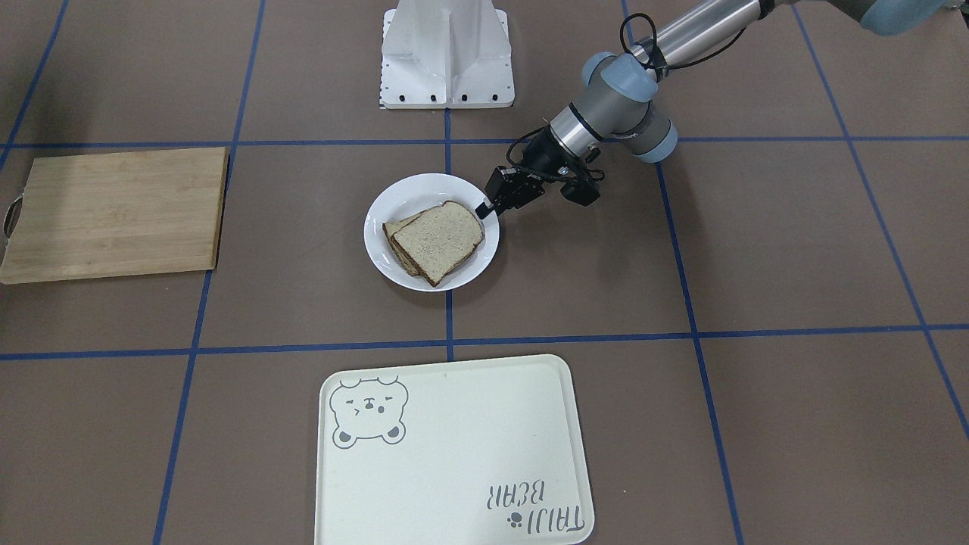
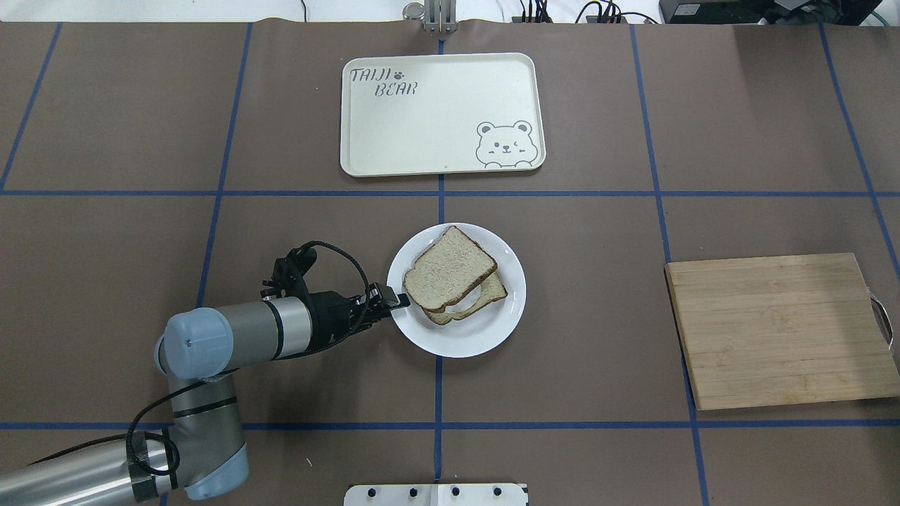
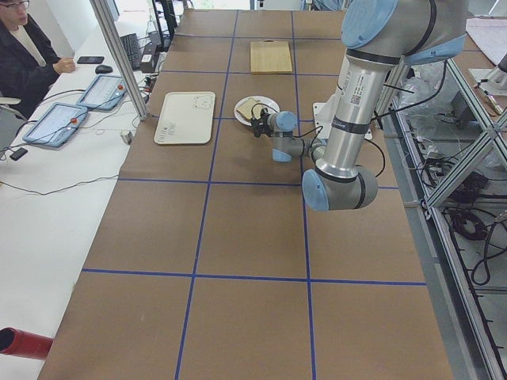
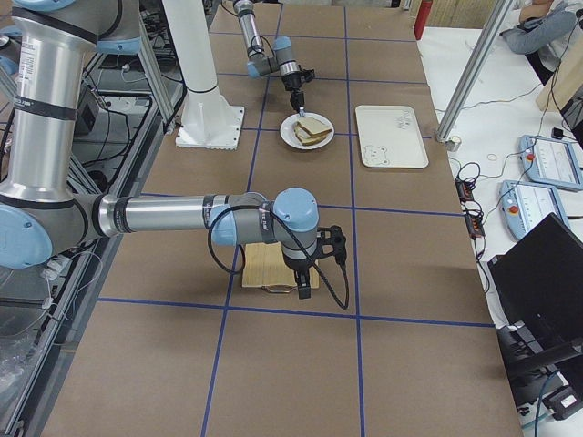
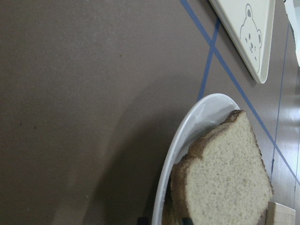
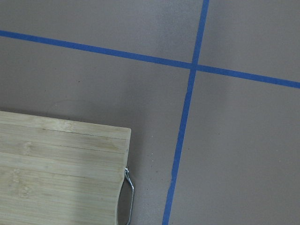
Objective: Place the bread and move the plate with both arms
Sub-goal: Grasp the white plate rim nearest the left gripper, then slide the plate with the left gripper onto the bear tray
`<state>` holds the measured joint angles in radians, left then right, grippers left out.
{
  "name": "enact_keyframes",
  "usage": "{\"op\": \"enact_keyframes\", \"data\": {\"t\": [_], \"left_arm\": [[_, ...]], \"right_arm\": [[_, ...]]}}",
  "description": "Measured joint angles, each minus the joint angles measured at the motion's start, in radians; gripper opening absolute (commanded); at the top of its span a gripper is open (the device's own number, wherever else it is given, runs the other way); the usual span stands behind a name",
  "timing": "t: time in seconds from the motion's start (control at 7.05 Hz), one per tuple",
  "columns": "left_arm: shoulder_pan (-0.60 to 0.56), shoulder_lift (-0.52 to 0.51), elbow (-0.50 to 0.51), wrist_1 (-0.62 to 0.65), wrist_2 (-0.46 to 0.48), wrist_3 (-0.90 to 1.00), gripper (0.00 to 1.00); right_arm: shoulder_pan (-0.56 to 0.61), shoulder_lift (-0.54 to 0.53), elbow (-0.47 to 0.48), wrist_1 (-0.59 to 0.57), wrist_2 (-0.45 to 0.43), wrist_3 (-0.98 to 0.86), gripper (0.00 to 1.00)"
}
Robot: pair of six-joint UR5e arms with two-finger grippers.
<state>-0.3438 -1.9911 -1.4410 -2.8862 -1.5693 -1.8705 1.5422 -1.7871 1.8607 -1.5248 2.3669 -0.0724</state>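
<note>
- Found the fingers [image 1: 488,201] of the black two-finger left gripper [image 1: 483,207] partly open and closing on the left rim of the round glossy white plate [image 1: 409,193], one finger to each side of the rim.
- Confirmed from the left wrist view: only the dark fingertips [image 5: 143,220] in sight at the bottom edge, with the plate rim running down between them.
- Located the plain light tan bread slice with the dark brown crust [image 1: 439,236] flat on the plate, just beside the fingers. Cannot tell whether its nearest crust touches them.
- Noted a second like slice [image 2: 485,299] beneath it, offset and partly covered.
- Placed the plate near the table's middle, between the cream rectangular tray with the bear drawing [image 1: 454,454] and the robot's base.
- Sighted the right gripper [image 4: 302,289] only in the exterior right view, pointing down at the near edge of the rectangular bamboo cutting board [image 4: 269,264]. Cannot tell there whether its fingers are open or closed.
- Recorded the cutting board well apart from the plate, on the robot's right.
</note>
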Motion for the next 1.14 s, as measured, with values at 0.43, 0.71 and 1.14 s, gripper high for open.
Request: {"op": "enact_keyframes", "data": {"t": [0.43, 0.71, 1.14], "left_arm": [[0.005, 0.0, 0.005, -0.006, 0.0, 0.001, 0.03], [0.01, -0.001, 0.004, -0.009, 0.0, 0.001, 0.0], [0.013, -0.008, -0.006, -0.101, -0.001, -0.002, 0.0]], "right_arm": [[0.0, 0.001, 0.0, 0.0, -0.001, 0.0, 1.0], [0.0, 0.002, 0.0, 0.0, -0.002, 0.0, 1.0], [0.0, 0.003, -0.003, 0.0, -0.003, 0.0, 1.0]]}}
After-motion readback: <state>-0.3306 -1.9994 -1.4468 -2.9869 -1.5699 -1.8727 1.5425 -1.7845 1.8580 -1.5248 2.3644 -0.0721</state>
